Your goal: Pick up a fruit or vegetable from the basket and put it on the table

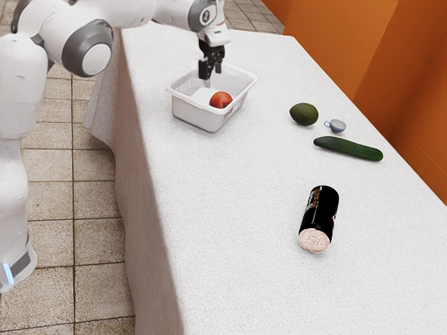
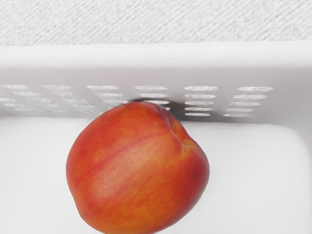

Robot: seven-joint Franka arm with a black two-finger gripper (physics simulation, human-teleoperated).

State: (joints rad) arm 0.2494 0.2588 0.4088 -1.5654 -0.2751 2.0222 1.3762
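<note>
The black gripper point(image 1: 210, 70) hangs over the white basket point(image 1: 188, 110), pointing down, its fingers apart with nothing between them. A red-orange fruit point(image 1: 221, 100), like a peach or nectarine, lies in the basket, lower than the fingertips and a little toward the exterior view's right. In the wrist view the same fruit point(image 2: 139, 168) rests on the white basket floor, close to the slotted basket wall point(image 2: 219, 78).
On the white-clothed table point(image 1: 230, 209) lie an avocado point(image 1: 304, 114), a small blue-grey cup point(image 1: 337, 125), a cucumber point(image 1: 348, 148) and a black cylindrical can point(image 1: 321, 209), all toward the exterior view's right. An orange wall point(image 1: 356, 49) stands behind the table's far edge.
</note>
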